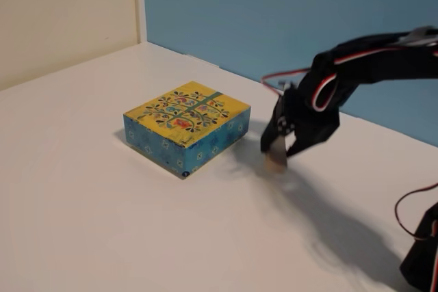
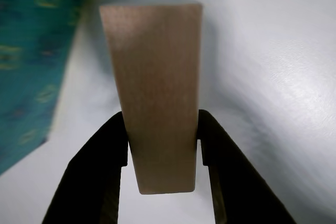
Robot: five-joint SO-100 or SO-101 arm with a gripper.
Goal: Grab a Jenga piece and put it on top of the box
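Our black two-finger gripper (image 2: 163, 153) clamps the light-tan wooden Jenga block (image 2: 157, 93) at frame centre. We should lift clear before crossing left onto the yellow tree-patterned box (image 1: 188, 111).

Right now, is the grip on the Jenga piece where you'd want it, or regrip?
Keep it, probably. The gripper pinches the Jenga piece across its narrow width, on the two long side faces, near the middle. Those flat parallel sides suit two fingers. About half of the length sticks out ahead, beside the box.
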